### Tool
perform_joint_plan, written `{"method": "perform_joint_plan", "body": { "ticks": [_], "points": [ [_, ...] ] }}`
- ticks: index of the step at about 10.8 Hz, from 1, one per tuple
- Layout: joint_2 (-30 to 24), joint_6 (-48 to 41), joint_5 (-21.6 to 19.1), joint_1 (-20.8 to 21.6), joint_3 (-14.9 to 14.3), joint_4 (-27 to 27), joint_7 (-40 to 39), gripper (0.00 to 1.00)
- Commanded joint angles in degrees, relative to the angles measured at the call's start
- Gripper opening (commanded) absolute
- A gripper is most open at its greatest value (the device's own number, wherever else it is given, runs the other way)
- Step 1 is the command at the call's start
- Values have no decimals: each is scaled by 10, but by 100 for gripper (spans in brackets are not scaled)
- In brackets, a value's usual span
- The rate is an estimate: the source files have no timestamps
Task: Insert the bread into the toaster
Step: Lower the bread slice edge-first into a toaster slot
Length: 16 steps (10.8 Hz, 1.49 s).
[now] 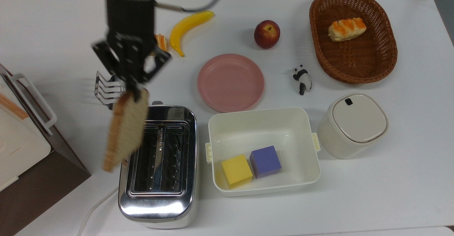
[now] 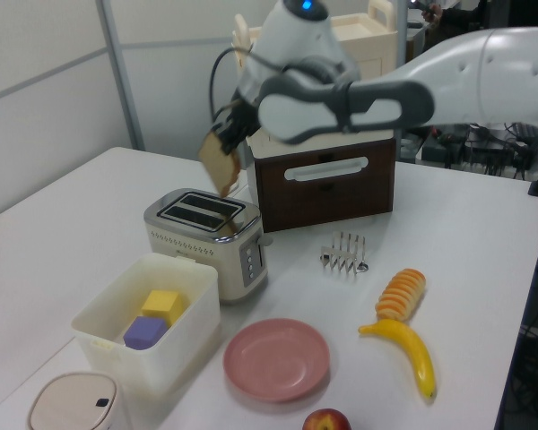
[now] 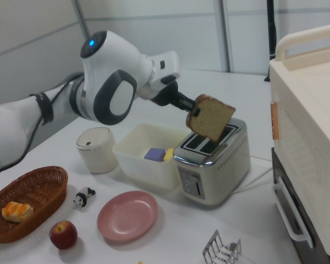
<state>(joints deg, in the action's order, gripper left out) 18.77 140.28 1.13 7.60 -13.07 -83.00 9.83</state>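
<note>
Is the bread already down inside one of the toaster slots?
No. In the right view the bread hangs tilted in the air above the toaster, held by the gripper, with both slots empty.

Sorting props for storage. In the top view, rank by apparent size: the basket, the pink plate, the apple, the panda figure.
Largest to smallest in the top view:
1. basket
2. pink plate
3. apple
4. panda figure
All sit on the table, so camera nearness hardly skews this.
</note>
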Motion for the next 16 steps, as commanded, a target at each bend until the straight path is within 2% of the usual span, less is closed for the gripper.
{"method": "perform_joint_plan", "body": {
  "ticks": [1,3,6,7,9,11,12,14,15,16],
  "points": [
    [35,24,-9,28,-5,13,18,0],
    [42,23,-9,32,5,10,25,0],
    [44,17,-18,26,-2,11,25,0],
    [40,11,-31,17,-2,11,23,0],
    [36,-80,-53,11,-5,13,2,0],
    [29,-168,-121,1,-6,27,-31,0],
    [28,-211,-142,-2,-7,39,-33,0],
    [20,-226,-172,-5,-7,43,-20,0],
    [18,-220,-172,-6,-7,43,-11,0],
    [21,-215,-172,-7,-7,43,-3,24]
  ]
}}
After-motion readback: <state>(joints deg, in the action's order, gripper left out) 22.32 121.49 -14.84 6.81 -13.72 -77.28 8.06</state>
